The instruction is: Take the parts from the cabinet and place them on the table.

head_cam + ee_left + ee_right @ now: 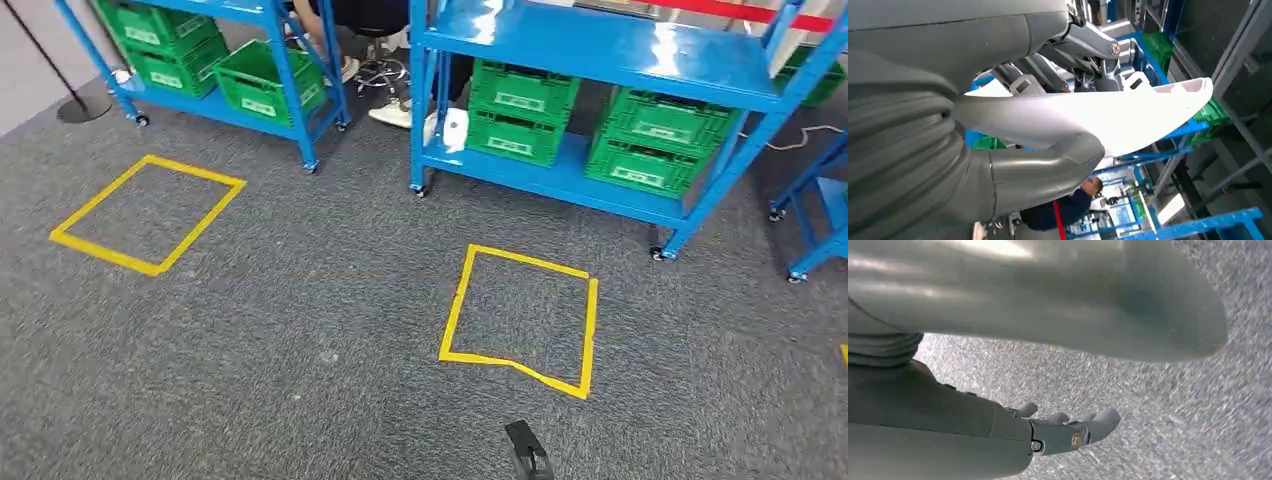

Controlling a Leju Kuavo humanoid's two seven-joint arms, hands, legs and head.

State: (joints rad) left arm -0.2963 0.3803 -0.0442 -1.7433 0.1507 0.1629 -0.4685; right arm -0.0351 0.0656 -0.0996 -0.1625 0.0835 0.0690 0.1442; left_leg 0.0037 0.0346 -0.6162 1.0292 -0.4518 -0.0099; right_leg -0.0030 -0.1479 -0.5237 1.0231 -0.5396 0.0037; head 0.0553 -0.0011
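Note:
In the left wrist view my left hand point(998, 150) holds a long, flat white plastic part point(1133, 112). The thick grey thumb point(1048, 167) lies across the part's near side and the darker fingers point(1088, 55) sit behind it. My right hand point(1063, 432) hangs over the grey carpet with its fingers point(1100, 422) slightly apart and nothing in it. Ahead in the head view stands a blue wheeled shelf rack point(600, 50) with green crates point(520, 110) on its lowest shelf.
A second blue rack point(300, 110) with green crates point(255, 80) stands at the far left. Two yellow tape squares point(455, 320) point(100, 245) mark the carpet. A person's shoes point(390, 112) show between the racks. A black pole base point(82, 108) is far left.

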